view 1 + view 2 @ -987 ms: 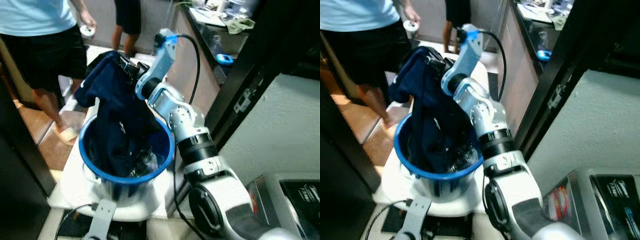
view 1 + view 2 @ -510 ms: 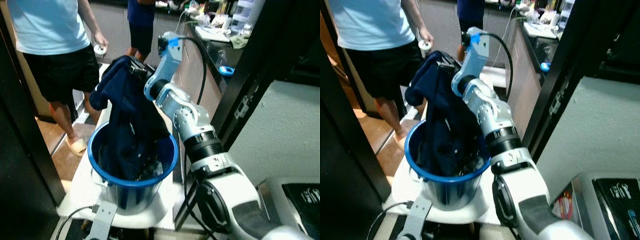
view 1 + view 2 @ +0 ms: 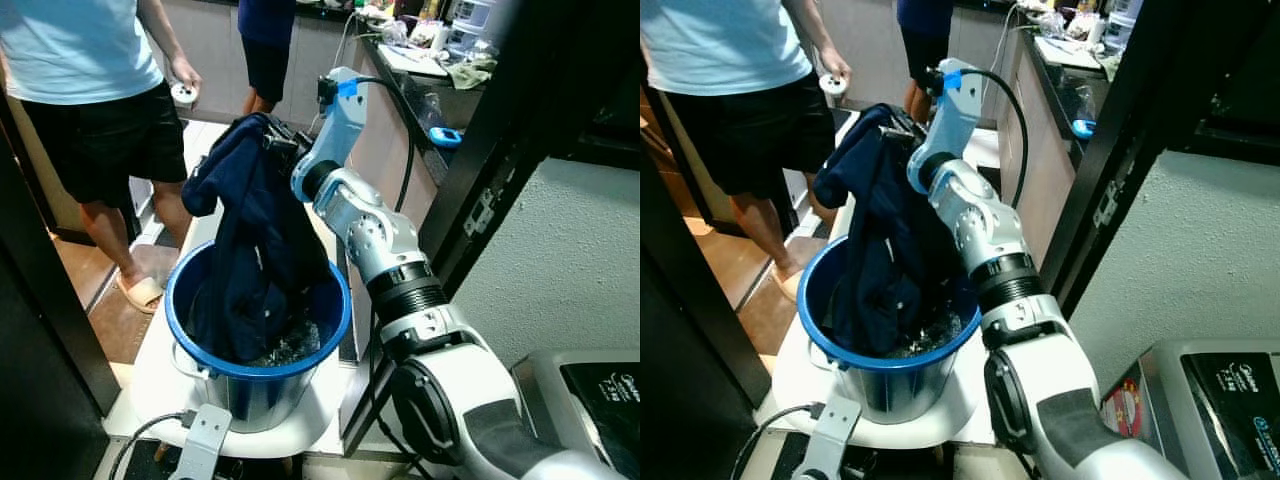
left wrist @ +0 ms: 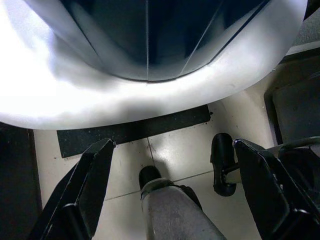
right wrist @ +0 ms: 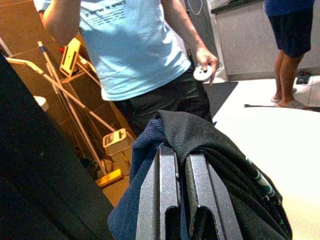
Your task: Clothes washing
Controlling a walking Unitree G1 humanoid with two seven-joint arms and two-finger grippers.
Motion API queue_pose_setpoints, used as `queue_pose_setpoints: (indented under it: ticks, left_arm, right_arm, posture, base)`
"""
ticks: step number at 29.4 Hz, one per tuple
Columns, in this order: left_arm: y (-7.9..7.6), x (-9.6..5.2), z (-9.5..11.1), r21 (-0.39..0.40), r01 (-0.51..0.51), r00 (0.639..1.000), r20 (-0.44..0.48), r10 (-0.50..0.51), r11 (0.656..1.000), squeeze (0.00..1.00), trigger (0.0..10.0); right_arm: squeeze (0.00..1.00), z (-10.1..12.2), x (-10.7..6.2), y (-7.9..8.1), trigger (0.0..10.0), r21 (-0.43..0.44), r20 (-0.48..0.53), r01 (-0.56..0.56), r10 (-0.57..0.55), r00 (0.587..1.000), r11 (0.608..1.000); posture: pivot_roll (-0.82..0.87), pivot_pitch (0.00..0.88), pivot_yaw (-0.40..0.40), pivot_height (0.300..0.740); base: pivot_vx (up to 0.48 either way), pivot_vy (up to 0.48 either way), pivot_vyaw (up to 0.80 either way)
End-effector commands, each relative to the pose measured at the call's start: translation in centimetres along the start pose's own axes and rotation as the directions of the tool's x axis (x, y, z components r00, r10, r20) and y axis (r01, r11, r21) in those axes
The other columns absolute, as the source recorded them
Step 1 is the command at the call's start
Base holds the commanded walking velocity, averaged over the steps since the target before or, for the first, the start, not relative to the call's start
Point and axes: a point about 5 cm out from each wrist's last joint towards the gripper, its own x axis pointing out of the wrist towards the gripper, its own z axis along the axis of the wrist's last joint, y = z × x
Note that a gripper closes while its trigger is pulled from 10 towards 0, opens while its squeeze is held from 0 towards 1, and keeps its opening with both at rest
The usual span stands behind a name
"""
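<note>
Right claw (image 5: 182, 165) clenched on navy garment (image 3: 255, 225) above blue bucket (image 3: 335, 320); writing unreadable.

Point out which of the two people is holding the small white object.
The person in the light blue shirt, nearest the blue bucket; the white object is in their hand. The other, in dark blue, stands behind.

A silver robot right arm (image 3: 375, 240) reaches forward, its right gripper (image 3: 276, 137) holding up a dark navy garment (image 3: 255, 235). The cloth hangs down into a blue bucket (image 3: 330, 320) standing on a white surface (image 3: 160, 375). A person in a light blue shirt (image 3: 70, 45) stands nearby.
</note>
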Motion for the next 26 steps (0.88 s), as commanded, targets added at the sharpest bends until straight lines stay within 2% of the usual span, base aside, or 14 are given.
queue_pose_setpoints:
  ticks: [1,7,8,9,11,14,16,18,19,23,26]
  left_arm:
    - [-0.4,-0.1,-0.4,0.008,0.010,1.000,-0.025,-0.010,1.000,0.00,10.0]
    - [-0.4,-0.1,-0.4,0.007,0.009,1.000,-0.023,-0.008,1.000,0.00,10.0]
    - [-0.4,0.0,-0.4,0.007,0.007,1.000,-0.022,-0.007,1.000,0.00,10.0]
    - [-0.4,0.0,-0.4,0.007,0.007,1.000,-0.022,-0.007,1.000,0.00,10.0]
    - [-0.4,0.0,-0.4,0.006,0.005,1.000,-0.021,-0.005,1.000,0.00,10.0]
    - [-0.4,0.0,-0.4,0.006,0.005,1.000,-0.021,-0.004,1.000,0.00,10.0]
    - [-0.3,-0.1,-0.5,0.010,0.005,1.000,-0.024,-0.005,1.000,0.00,10.0]
    - [-0.3,-0.2,-0.7,0.014,0.006,1.000,-0.028,-0.006,1.000,0.00,10.0]
    - [-0.3,-0.2,-0.7,0.015,0.007,1.000,-0.029,-0.006,1.000,0.00,10.0]
    - [-0.3,-0.3,-0.9,0.017,0.008,0.999,-0.033,-0.007,1.000,0.00,10.0]
    - [-0.3,-0.4,-1.1,0.018,0.009,0.999,-0.037,-0.008,1.000,0.00,10.0]
  right_arm:
    - [0.00,2.4,0.2,0.4,0.0,-0.029,0.094,-0.013,0.016,0.995,1.000]
    - [0.00,3.3,0.2,-0.2,0.0,-0.051,0.119,0.005,0.001,0.993,0.999]
    - [0.00,4.6,-0.2,-1.5,0.0,-0.073,0.147,-0.012,0.023,0.989,0.997]
    - [0.00,4.6,-0.2,-1.5,0.0,-0.073,0.147,-0.012,0.023,0.989,0.997]
    - [0.00,6.2,-0.9,-2.8,0.0,-0.103,0.179,-0.054,0.072,0.981,0.993]
    - [0.00,6.5,-1.0,-3.1,0.0,-0.110,0.185,-0.067,0.087,0.979,0.992]
    - [0.00,6.5,-2.1,-4.4,0.0,-0.233,0.149,-0.130,0.168,0.974,0.964]
    - [0.00,5.9,-3.0,-5.2,0.0,-0.350,0.079,-0.195,0.236,0.968,0.916]
    - [0.00,5.6,-3.2,-5.3,0.0,-0.377,0.055,-0.215,0.253,0.966,0.901]
    - [0.00,4.7,-3.7,-5.2,0.0,-0.411,-0.004,-0.288,0.314,0.950,0.865]
    - [0.00,3.4,-4.4,-4.5,0.0,-0.420,-0.078,-0.403,0.409,0.909,0.813]
  posture:
    - [0.22,0.000,-0.135,0.740]
    - [0.22,0.000,-0.135,0.740]
    - [0.23,0.000,-0.144,0.740]
    - [0.23,0.000,-0.144,0.740]
    - [0.23,0.000,-0.143,0.740]
    - [0.23,0.000,-0.143,0.740]
    - [0.22,0.000,-0.138,0.740]
    - [0.23,0.000,-0.135,0.740]
    - [0.23,0.000,-0.135,0.740]
    - [0.23,0.000,-0.134,0.740]
    - [0.22,0.000,-0.131,0.740]
  base:
    - [0.000,0.000,0.00]
    - [0.000,0.000,0.00]
    - [0.000,0.000,0.00]
    - [0.000,0.000,0.00]
    - [0.000,0.000,0.00]
    - [0.000,0.000,0.00]
    - [0.000,0.000,0.00]
    - [0.000,0.000,0.00]
    - [0.000,0.000,0.00]
    - [0.000,0.000,0.00]
    - [0.000,0.000,0.00]
